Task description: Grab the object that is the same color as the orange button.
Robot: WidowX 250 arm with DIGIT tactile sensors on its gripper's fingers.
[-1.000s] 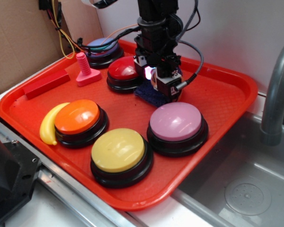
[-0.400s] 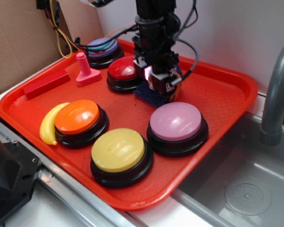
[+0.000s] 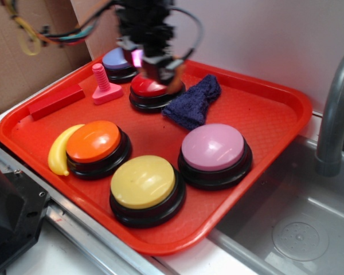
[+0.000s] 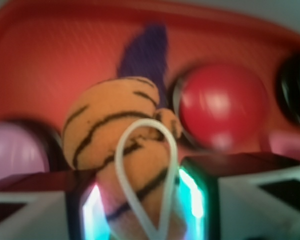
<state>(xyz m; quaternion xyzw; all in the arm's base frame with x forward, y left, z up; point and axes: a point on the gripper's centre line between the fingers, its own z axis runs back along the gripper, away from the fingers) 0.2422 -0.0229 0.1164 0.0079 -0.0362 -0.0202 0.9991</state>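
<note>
Fuzzy plush object (image 4: pixel 115 135), glossy plastic orange button (image 3: pixel 93 141), textured red plastic tray (image 3: pixel 264 109), nubby blue cloth (image 3: pixel 194 103)

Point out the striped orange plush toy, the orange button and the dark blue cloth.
striped orange plush toy (image 4: pixel 110 132), wrist view, its striped body.
orange button (image 3: pixel 93 141), exterior view, its glossy dome.
dark blue cloth (image 3: pixel 194 103), exterior view, its middle.

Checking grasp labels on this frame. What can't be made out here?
- Tiger plush: in the exterior view, hidden or lost in motion blur at the gripper.
- Finger contact on it: wrist view blurred, lower part cut off.
- Purple button: partly behind the arm, exterior.
</note>
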